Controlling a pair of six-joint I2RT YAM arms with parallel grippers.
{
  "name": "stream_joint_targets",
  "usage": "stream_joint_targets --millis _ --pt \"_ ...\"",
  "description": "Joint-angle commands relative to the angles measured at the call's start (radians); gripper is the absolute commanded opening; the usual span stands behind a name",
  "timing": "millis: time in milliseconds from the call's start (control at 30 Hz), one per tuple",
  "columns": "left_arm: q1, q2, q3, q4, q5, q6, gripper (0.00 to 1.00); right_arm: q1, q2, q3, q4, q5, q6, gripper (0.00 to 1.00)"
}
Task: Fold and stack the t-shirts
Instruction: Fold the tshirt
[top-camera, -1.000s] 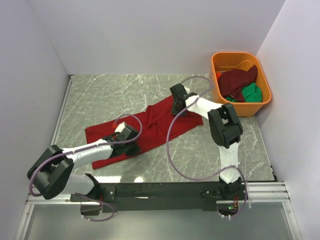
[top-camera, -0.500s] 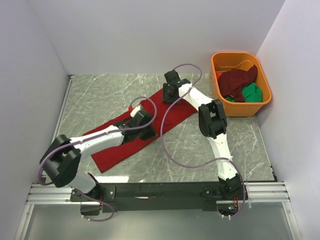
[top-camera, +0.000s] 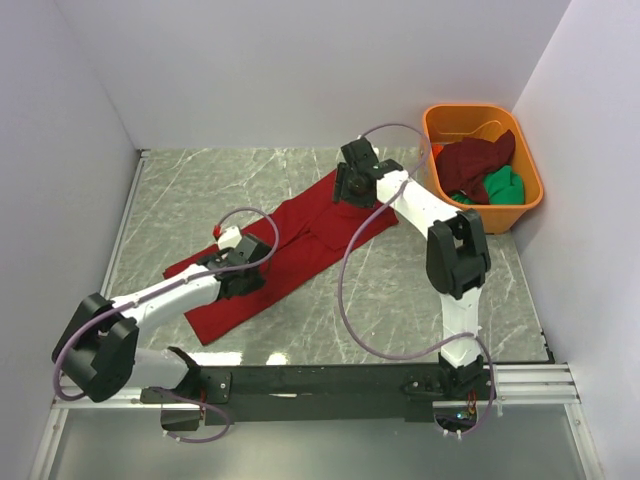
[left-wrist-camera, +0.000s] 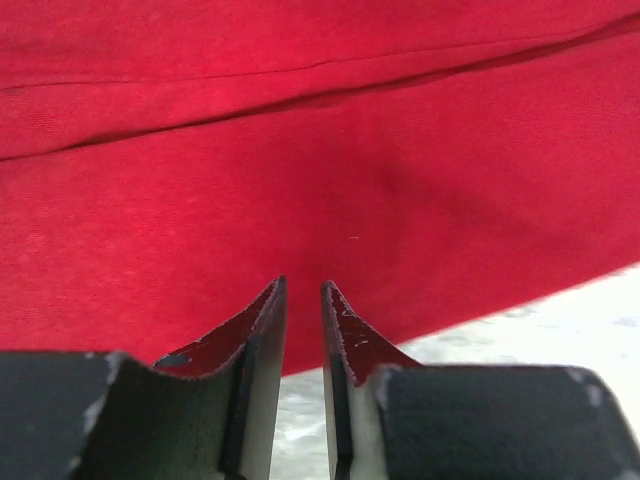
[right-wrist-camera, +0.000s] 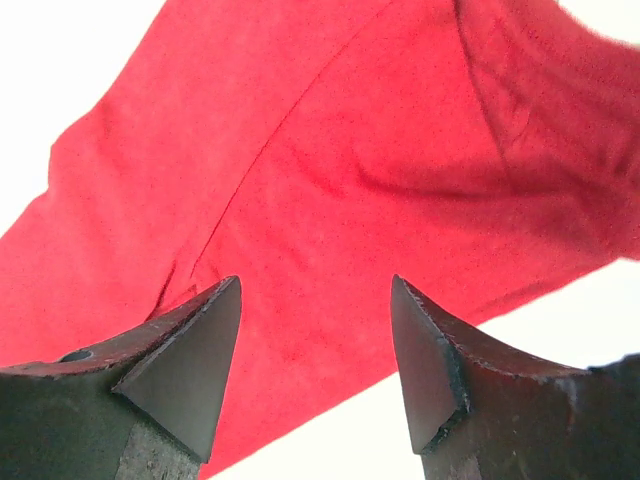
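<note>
A bright red t-shirt (top-camera: 300, 240) lies stretched out diagonally on the marble table, from near left to far right. My left gripper (top-camera: 245, 278) rests over its near-left part. In the left wrist view the jaws (left-wrist-camera: 302, 290) are almost closed with a thin gap and nothing between them, just at the cloth's edge (left-wrist-camera: 300, 150). My right gripper (top-camera: 350, 190) hovers over the shirt's far-right end. In the right wrist view it (right-wrist-camera: 318, 285) is open and empty above the red cloth (right-wrist-camera: 330, 180). A dark maroon t-shirt (top-camera: 478, 160) and a green t-shirt (top-camera: 503, 186) lie bunched in the tub.
An orange plastic tub (top-camera: 480, 108) stands at the far right against the wall. White walls close in the table on the left, back and right. Purple cables loop off both arms above the shirt.
My left gripper has pulled back toward the near left along the shirt. My right gripper has shifted slightly farther away at the shirt's far end. The shirt lies at a steeper slant than a second ago.
</note>
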Motion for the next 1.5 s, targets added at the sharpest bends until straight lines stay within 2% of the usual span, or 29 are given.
stream_joint_targets --millis 0,100,400,900,1100,1167,1300,1400,1467 --pt "0.000 0.021 -0.009 0.006 -0.052 0.031 0.26 0.017 -0.047 -0.080 0.068 0.024 0.048 0.68" --pt "0.000 0.075 -0.020 0.024 -0.057 0.043 0.27 0.018 -0.029 -0.108 0.077 0.024 0.051 0.68" --pt "-0.046 0.189 -0.022 0.070 0.051 0.084 0.25 0.003 0.097 -0.017 0.033 0.041 0.014 0.68" --pt "-0.371 0.289 0.093 0.107 0.255 -0.078 0.23 -0.046 0.238 0.167 -0.073 0.053 -0.104 0.67" --pt "-0.460 0.325 0.175 0.145 0.302 -0.093 0.24 -0.046 0.250 0.159 -0.089 0.062 -0.151 0.67" --pt "-0.463 0.327 0.201 0.147 0.305 -0.086 0.25 -0.046 0.261 0.167 -0.093 0.048 -0.163 0.67" --pt "-0.446 0.290 0.274 0.064 0.212 -0.048 0.30 -0.046 0.321 0.277 -0.139 0.021 -0.196 0.67" --pt "-0.368 0.204 0.284 0.058 0.203 -0.026 0.34 -0.040 0.373 0.369 -0.179 -0.004 -0.211 0.67" --pt "-0.266 0.133 0.281 0.084 0.216 0.000 0.37 -0.040 0.410 0.412 -0.200 -0.015 -0.216 0.67"
